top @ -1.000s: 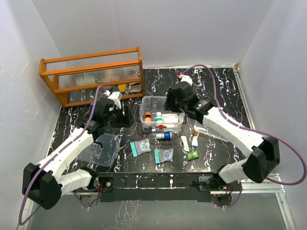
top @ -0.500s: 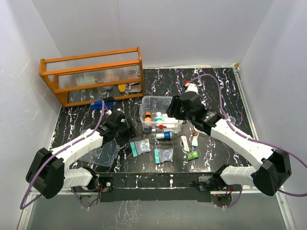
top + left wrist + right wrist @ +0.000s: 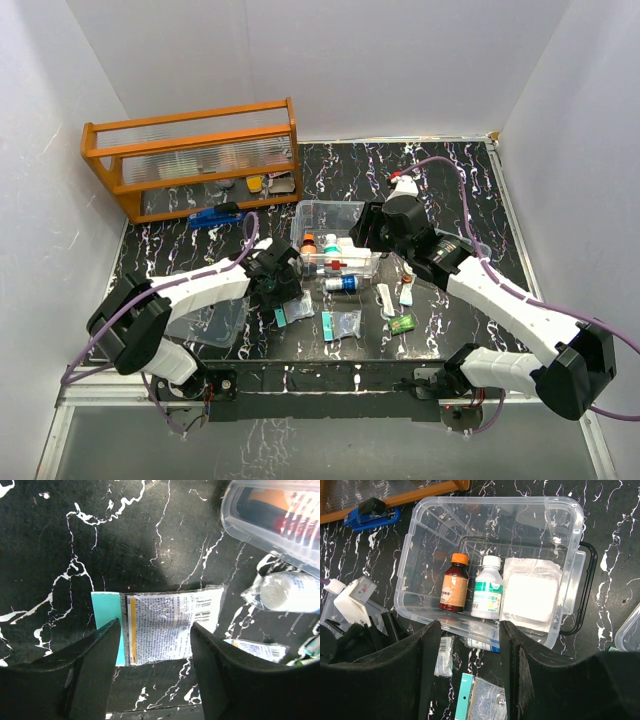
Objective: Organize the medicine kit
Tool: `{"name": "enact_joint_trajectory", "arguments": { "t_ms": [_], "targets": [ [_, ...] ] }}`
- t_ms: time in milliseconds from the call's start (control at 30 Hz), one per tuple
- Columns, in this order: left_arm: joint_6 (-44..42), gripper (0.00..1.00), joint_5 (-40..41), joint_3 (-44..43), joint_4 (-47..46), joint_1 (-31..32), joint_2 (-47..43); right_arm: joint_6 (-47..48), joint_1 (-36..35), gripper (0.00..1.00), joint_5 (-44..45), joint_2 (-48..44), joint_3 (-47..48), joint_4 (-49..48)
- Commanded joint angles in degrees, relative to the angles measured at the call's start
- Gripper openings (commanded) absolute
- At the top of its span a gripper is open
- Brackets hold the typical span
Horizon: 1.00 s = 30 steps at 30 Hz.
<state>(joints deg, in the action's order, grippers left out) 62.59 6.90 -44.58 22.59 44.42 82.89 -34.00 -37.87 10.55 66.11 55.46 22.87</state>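
The medicine kit is a clear box standing open at mid-table. Inside it are a brown bottle, a white bottle with a green label and a white gauze pack. Its clear lid lies at the front left. My left gripper is open, low over a flat printed packet with a teal strip, one finger on each side of it. My right gripper hangs open over the kit's near wall with nothing between its fingers.
In front of the kit lie a blue-capped roll, a second packet, a white tube, a small tube and a green item. An orange rack stands back left, with a blue tool by it.
My left arm has swung from near the rack forward and right, coming down over the teal packet with its fingers narrowing. The right gripper has shifted slightly right over the kit.
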Motion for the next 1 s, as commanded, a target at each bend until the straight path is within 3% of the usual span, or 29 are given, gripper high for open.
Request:
{"name": "enact_joint_trajectory", "arguments": {
  "t_ms": [0,200,567,967],
  "targets": [
    [2.4,0.52,5.0,-2.8,4.5,1.4,2.0,1.0,0.1,0.48,0.5,-1.7,-0.2,-3.9],
    [2.6,0.41,7.8,-4.1,7.5,2.3,2.7,0.5,0.1,0.48,0.5,-1.3,-0.3,-4.0],
    [-2.2,0.45,4.3,-4.0,7.2,3.7,4.4,-1.5,0.2,0.47,1.9,-1.6,-0.9,-4.2],
    [-2.7,0.13,8.2,-2.1,6.7,4.2,5.0,-2.1,0.1,0.47,2.0,-1.5,-1.0,-4.4]
  ]
}}
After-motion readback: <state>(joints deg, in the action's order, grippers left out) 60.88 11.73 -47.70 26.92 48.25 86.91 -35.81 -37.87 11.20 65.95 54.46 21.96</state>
